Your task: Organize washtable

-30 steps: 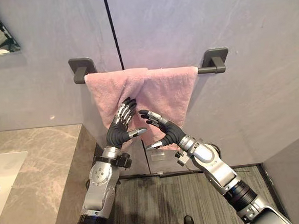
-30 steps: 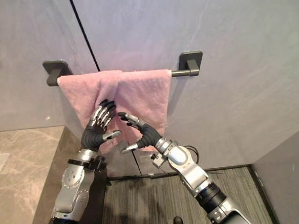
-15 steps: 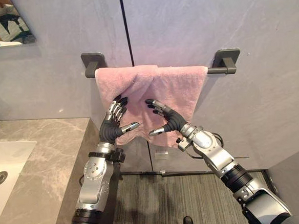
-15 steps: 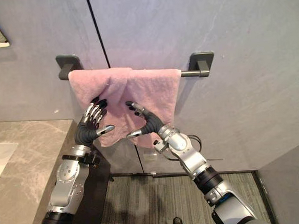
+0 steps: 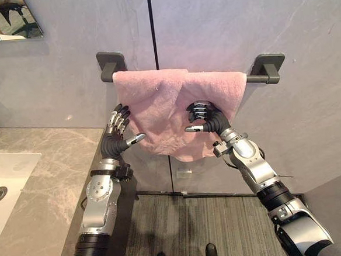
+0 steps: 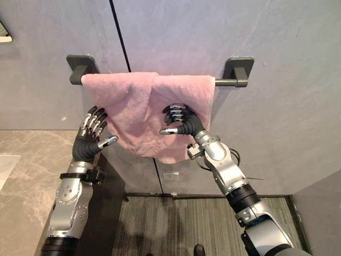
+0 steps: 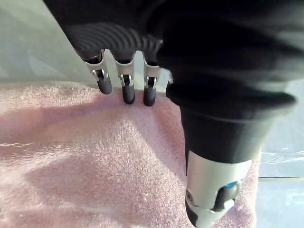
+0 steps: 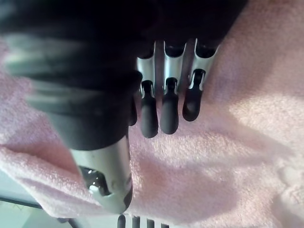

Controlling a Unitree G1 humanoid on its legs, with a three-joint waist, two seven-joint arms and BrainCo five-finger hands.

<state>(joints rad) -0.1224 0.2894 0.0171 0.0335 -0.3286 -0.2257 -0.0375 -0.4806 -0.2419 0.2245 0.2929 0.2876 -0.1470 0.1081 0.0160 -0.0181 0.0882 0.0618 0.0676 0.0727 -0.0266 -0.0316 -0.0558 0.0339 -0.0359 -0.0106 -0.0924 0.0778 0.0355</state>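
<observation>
Right hand [image 5: 208, 118] has moved onto the towel [image 5: 151, 100] front, fingers open against the cloth; left hand [image 5: 110, 145] open at the towel's left edge, so straightening is probably starting.

- Reach beyond the pink towel [image 5: 157, 105] is blocked by the wall [image 5: 222, 25] close behind it.
- The rail [image 6: 221, 83] is closed off by the left bracket [image 5: 111, 65] and the right bracket [image 5: 270, 67].
- Sideways room on the left is limited by the sink counter [image 5: 50, 171].
- Open space is left under the towel's hem, above the floor [image 5: 212, 224].
</observation>
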